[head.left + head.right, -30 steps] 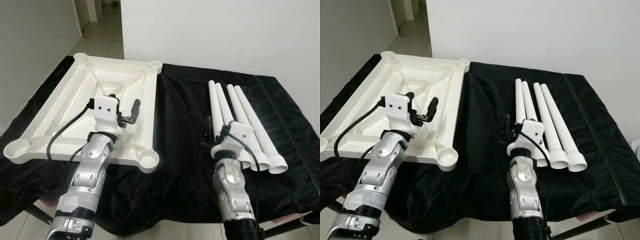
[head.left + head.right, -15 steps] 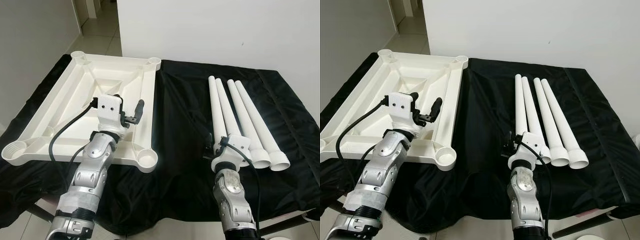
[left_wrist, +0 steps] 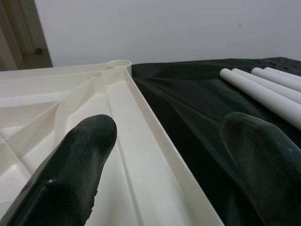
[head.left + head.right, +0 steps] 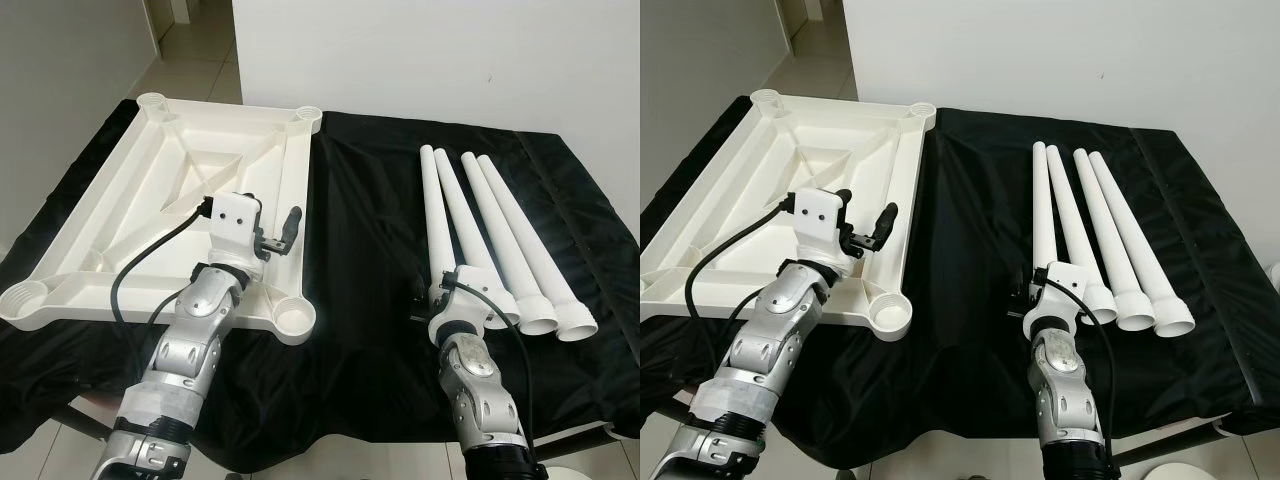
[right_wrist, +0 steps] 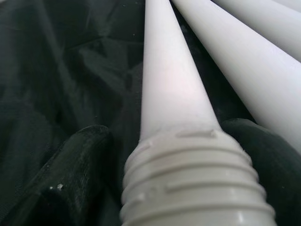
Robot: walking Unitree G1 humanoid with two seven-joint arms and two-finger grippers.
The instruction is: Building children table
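Right gripper (image 5: 183,141) jaws are straddling the leg (image 5: 169,89) at its threaded end, not yet pinching; close squarely below threads; left gripper (image 3: 164,155) jaws are spread over tabletop (image 4: 150,200).

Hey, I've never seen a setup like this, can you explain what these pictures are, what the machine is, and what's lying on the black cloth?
It is a humanoid robot with two silver arms. Two pictures look down from its head; the other two come from cameras on its wrists. On the black cloth lie an upside-down white tabletop and four white table legs side by side. The left gripper is open, its fingers either side of the tabletop's edge. The right gripper sits at the threaded end of the nearest leg, one finger on each side; whether it grips is unclear.
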